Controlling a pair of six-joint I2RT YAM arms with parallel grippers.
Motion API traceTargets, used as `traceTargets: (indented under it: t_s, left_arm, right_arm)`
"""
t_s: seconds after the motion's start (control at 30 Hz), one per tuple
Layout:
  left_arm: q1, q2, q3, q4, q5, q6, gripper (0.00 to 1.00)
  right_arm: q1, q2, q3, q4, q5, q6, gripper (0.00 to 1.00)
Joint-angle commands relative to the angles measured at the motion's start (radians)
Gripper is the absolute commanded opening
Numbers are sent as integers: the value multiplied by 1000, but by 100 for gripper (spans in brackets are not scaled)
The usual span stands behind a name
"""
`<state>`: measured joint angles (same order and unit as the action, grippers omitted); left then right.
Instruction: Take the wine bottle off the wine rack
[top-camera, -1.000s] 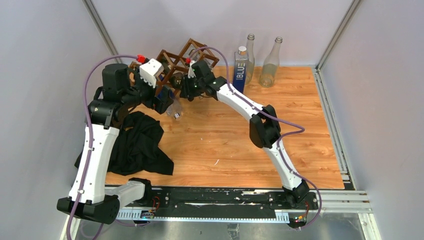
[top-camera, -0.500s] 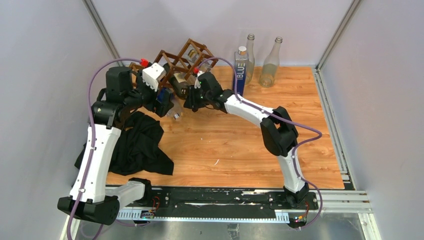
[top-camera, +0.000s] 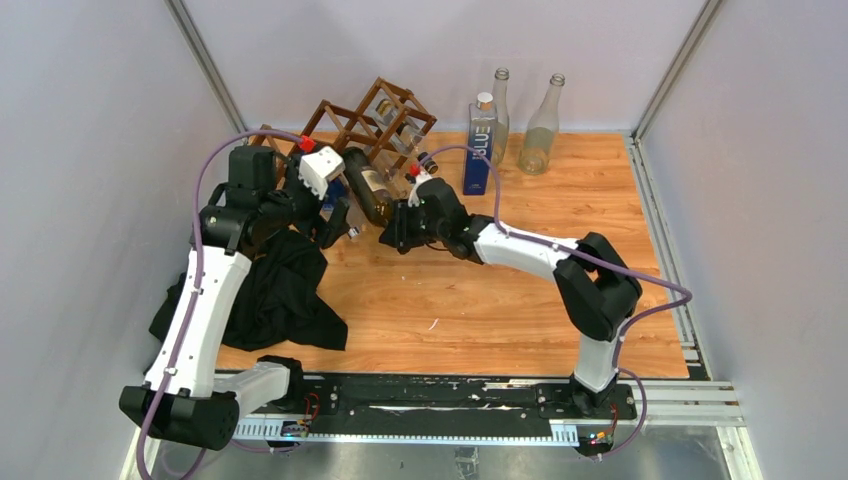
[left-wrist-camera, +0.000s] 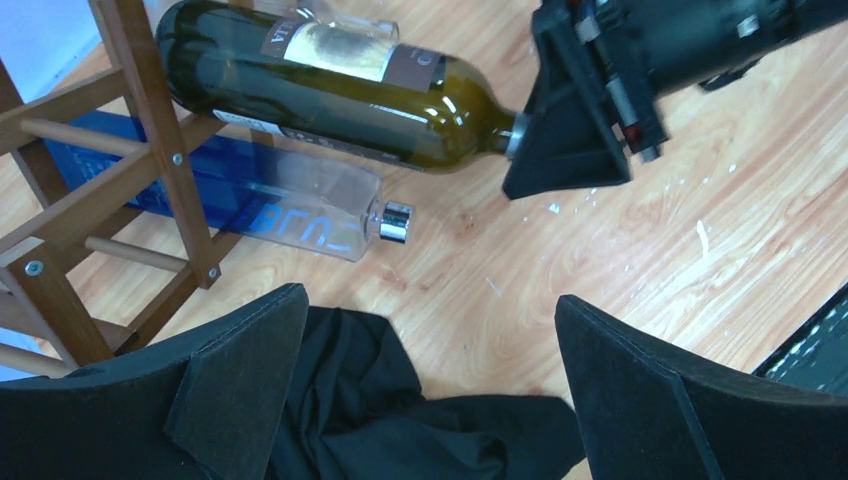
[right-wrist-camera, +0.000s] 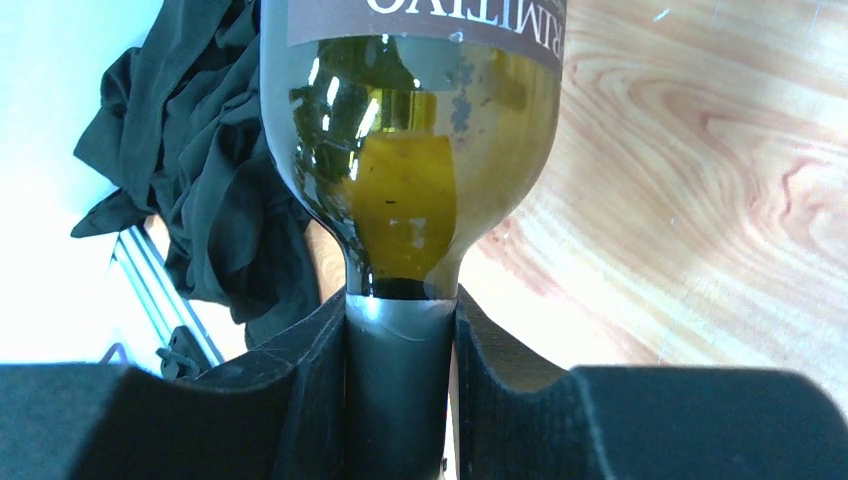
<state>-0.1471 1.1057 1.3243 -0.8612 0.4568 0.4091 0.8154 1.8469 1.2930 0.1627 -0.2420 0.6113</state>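
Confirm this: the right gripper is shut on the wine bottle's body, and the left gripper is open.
Not quite. The right gripper is shut on the wine bottle at its neck, not its body. The right wrist view shows it closed on either side of the narrow neck, with the wide body beyond it. The left gripper is open, as you said.

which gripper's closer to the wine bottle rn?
Right. The right gripper is clamped on the neck of the wine bottle. The left gripper hangs open beside the wine rack, above the black cloth, apart from the bottle.
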Motion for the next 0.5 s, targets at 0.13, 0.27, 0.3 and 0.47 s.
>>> traceTargets:
  t_s: [0.13,0.27,0.3,0.47]
  left_arm:
    - [3,5,-59,4,-28,241,100]
    - [3,4,-71,5,-6,342,100]
    - [3,-4,-76,5,10,373,100]
    - [-7,-30,-120,5,67,536,100]
  right_arm:
    - [21,-191,-166,255,-43,61,0]
    - [21,-250,-233,261,-51,72,0]
    - [21,-274,-253,268,-52,78,0]
    - [21,-341,-321,277,-66,101,0]
